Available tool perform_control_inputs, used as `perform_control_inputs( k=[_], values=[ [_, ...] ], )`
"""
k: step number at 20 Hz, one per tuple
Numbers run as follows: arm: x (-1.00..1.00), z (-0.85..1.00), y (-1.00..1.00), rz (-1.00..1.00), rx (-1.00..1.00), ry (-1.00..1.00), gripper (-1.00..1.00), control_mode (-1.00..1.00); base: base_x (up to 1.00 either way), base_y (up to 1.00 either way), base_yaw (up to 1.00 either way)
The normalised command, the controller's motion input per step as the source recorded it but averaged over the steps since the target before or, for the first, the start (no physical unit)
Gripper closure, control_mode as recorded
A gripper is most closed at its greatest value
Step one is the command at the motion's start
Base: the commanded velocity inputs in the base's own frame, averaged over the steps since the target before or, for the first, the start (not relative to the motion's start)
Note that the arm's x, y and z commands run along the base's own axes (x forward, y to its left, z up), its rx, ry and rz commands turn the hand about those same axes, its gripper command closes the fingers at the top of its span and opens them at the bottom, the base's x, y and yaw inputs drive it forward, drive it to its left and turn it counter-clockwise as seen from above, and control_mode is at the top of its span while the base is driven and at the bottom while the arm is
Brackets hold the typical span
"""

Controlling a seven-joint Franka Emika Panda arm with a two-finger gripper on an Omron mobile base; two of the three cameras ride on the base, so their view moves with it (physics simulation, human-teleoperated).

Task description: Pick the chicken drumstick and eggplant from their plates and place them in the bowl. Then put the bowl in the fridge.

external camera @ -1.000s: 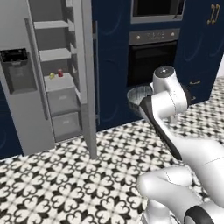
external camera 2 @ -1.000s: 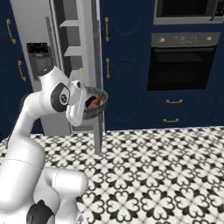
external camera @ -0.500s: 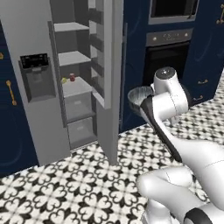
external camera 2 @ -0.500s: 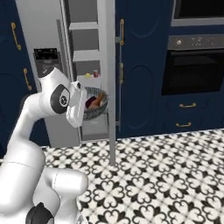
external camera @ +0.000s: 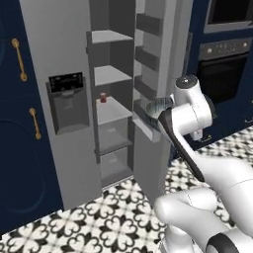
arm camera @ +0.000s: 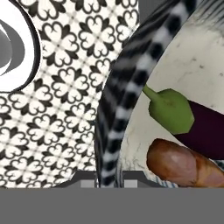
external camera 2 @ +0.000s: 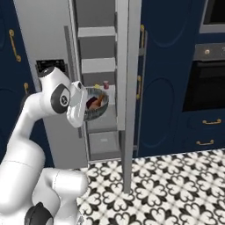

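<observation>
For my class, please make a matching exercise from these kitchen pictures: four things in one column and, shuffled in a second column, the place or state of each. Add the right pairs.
Things
1. dark purple eggplant with a green cap
2. deep dark grey bowl
3. tall grey steel fridge
4. small red item

Places or states
A. door standing open
B. on a middle fridge shelf
C. held by the robot's gripper in front of the shelves
D. inside the bowl, beside the reddish-brown chicken drumstick

Pairs: 1-D, 2-C, 3-A, 4-B
</observation>
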Motion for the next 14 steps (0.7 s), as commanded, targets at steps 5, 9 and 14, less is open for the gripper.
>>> perform_control_inputs(
  k=[5, 9, 14],
  values=[
    [0.00, 0.00, 0.00, 0.00, 0.00, 0.00, 1.00, 1.00, 0.80, 0.25, -0.01],
    [0.00, 0.00, 0.00, 0.00, 0.00, 0.00, 1.00, 1.00, 0.92, 0.04, -0.03],
    [0.00, 0.00, 0.00, 0.00, 0.00, 0.00, 1.00, 1.00, 0.60, -0.07, 0.00]
  ],
)
